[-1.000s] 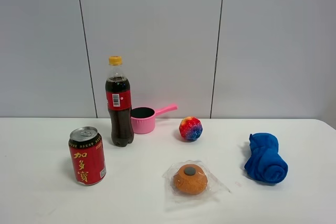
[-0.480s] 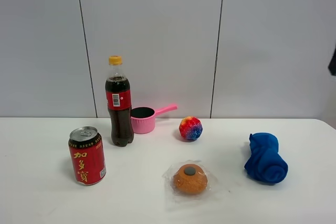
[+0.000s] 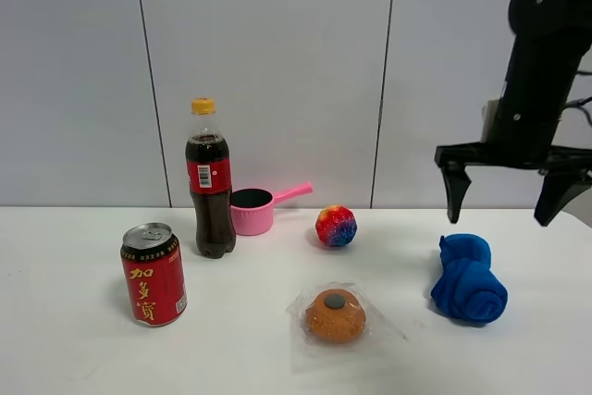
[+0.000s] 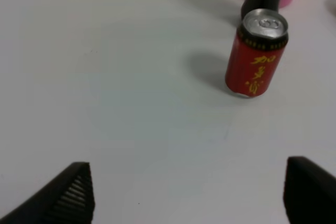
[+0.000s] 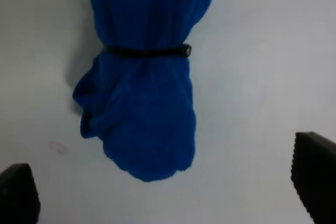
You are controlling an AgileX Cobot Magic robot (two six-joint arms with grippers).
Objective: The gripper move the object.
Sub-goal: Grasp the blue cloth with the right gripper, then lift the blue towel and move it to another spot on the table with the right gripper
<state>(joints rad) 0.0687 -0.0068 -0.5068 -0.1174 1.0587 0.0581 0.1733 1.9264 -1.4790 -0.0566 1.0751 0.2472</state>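
Exterior high view, and the action is all on the right. A quick look left first: the left gripper shows only in its own wrist view, jaws wide apart above bare bench, and it looks idle. Now the right gripper: jaws spread wide, hanging in the air above the rolled blue towel. The towel lies on the bench toward the right end and looks like the object to move. To do this well, the gripper should come straight down with the roll centred between the jaws. It should close across the waist at the black band and go deep enough that the soft cloth can't slip out. The count, left to right: one red can, one cola bottle, one pink scoop, one multicoloured ball, one wrapped bun, one towel. Two grippers.
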